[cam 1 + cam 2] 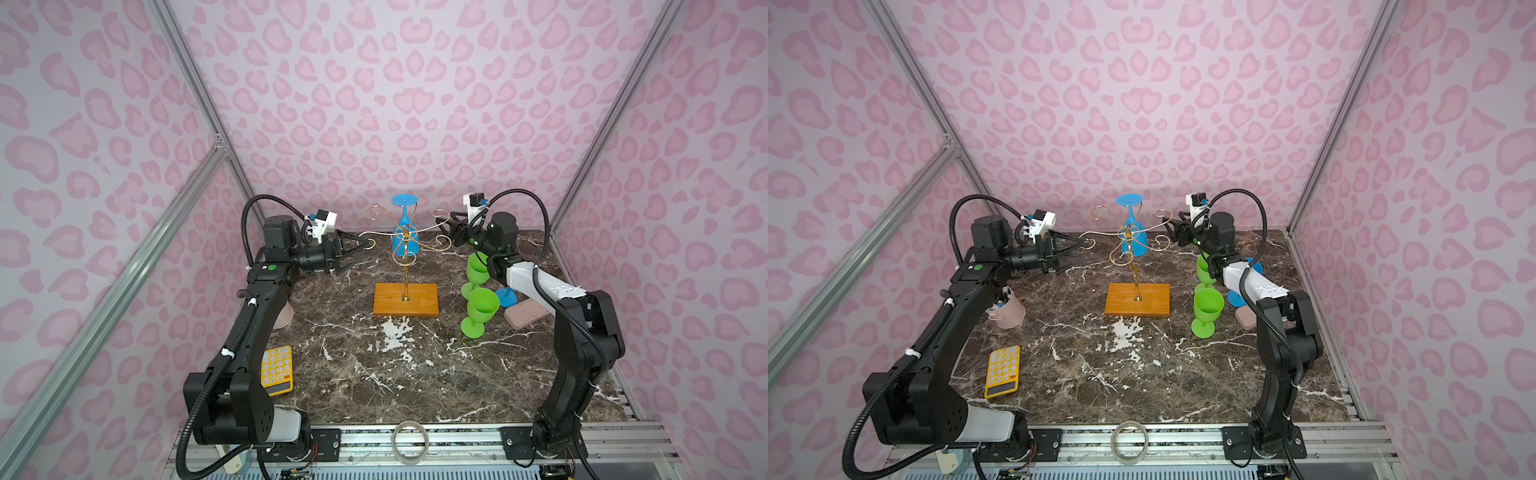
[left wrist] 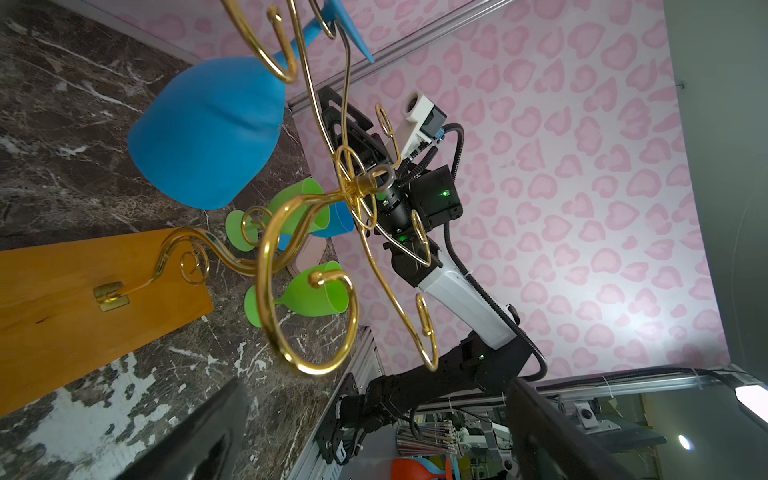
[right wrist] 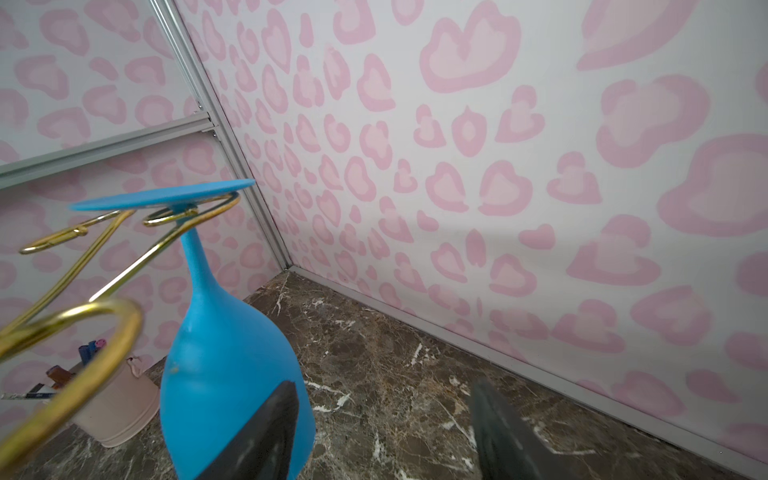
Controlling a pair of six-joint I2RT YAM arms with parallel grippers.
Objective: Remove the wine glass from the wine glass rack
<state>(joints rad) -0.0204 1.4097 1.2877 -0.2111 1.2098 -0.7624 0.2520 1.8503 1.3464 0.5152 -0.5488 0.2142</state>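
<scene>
A blue wine glass (image 1: 404,235) hangs upside down by its foot from the rear arm of the wine glass rack (image 1: 405,274), a gold wire stand on an orange wooden base (image 1: 388,307). The same glass (image 1: 1134,239) and rack (image 1: 1136,274) show in both top views. My left gripper (image 1: 365,250) (image 2: 376,384) stands open left of the rack, a curled gold arm (image 2: 307,324) just ahead of its fingertips. My right gripper (image 1: 451,233) (image 3: 382,386) is open at the rack's right side. One finger (image 3: 266,432) overlaps the glass bowl (image 3: 224,365); nothing lies between the fingers.
Two green glasses (image 1: 482,305) (image 1: 477,270) stand right of the rack, with a blue glass (image 1: 507,297) and a pink case (image 1: 525,316) behind my right arm. A pink cup (image 1: 1009,309) and yellow calculator (image 1: 276,370) are at left. A tape roll (image 1: 410,442) lies on the front rail.
</scene>
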